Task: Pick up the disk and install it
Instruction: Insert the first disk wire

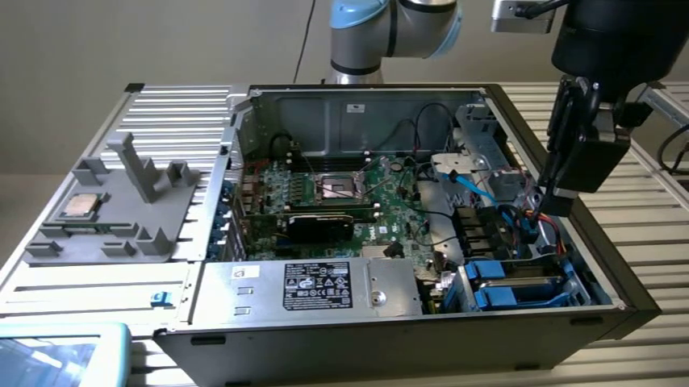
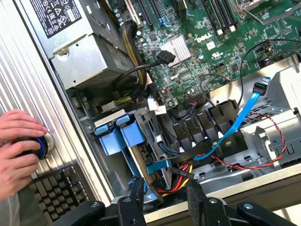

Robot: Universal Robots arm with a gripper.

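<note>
Hovering at the exterior view's 3 o'clock, jaws spread and empty; disk (image 1: 522,281) sits in the case (image 1: 323,121) bay at 4 o'clock

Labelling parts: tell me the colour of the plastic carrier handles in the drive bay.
Blue, a light shade. The carrier handles show best in the wrist view.

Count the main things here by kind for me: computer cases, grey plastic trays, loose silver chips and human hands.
Open black metal computer case: 1
Grey plastic holder tray: 1
Small square silver chip on that tray: 1
Person's hands: 2
Total: 5
</note>
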